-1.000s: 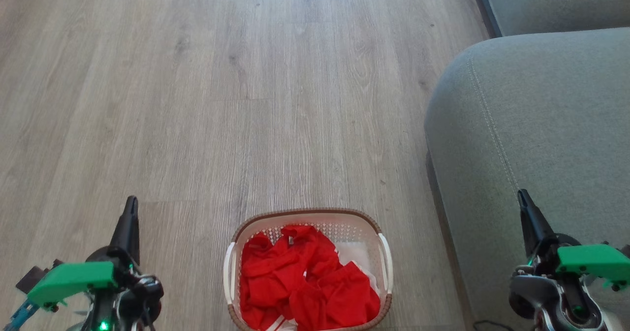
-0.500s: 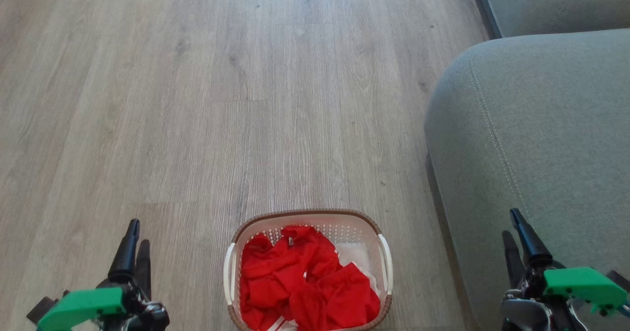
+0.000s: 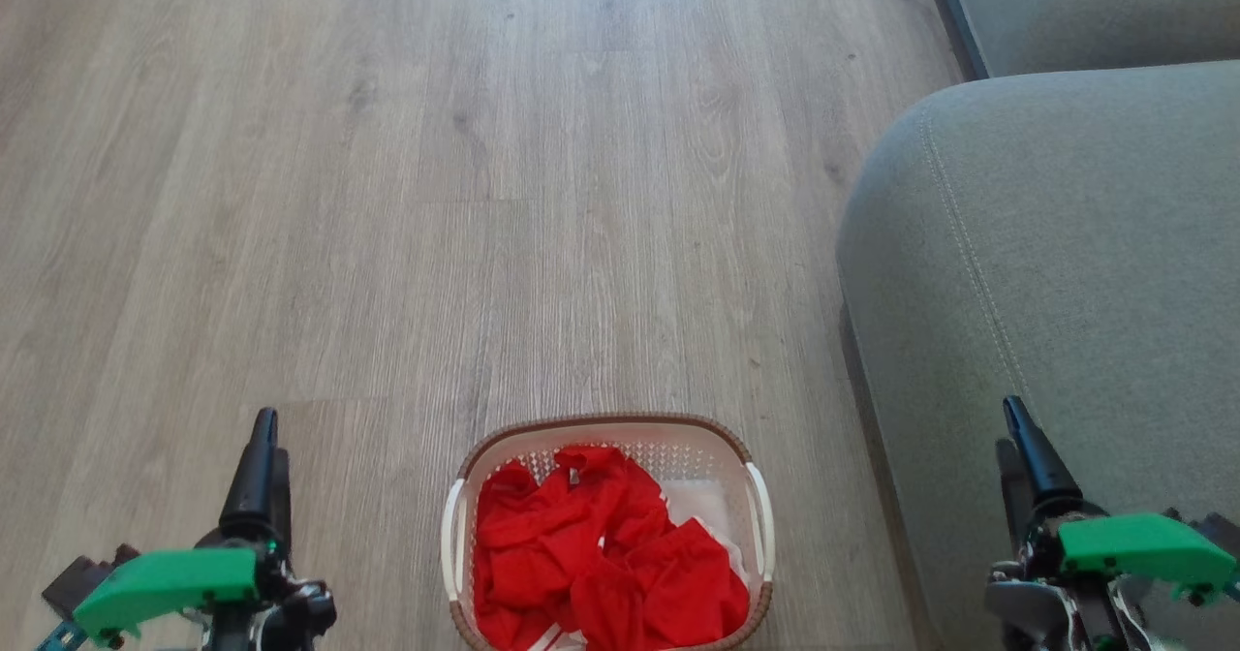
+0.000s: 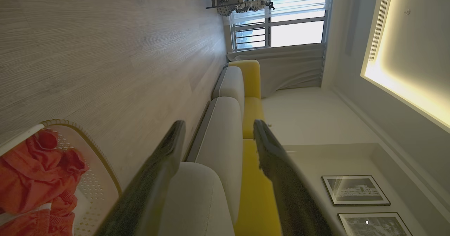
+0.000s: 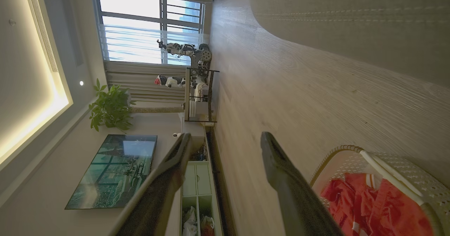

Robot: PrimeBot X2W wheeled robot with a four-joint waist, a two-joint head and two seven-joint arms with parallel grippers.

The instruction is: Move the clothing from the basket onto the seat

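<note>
Clothing (image 3: 601, 559): red, white-striped, crumpled in heap inside basket (image 3: 605, 420).
Basket: cream, perforated, brown rim, white handles; stood on wood floor (image 3: 484, 196), near seat (image 3: 1066, 244), apart from it.
Seat: grey-green cushion, stitched seam, to basket's right.
Left tool (image 4: 218, 125): fingers spread wide, empty; hung over floor left of basket, well apart from it.
Right tool (image 5: 225, 135): fingers spread wide, empty; hung at seat's front edge, right of basket.
Both tools pointed away from robot.
</note>
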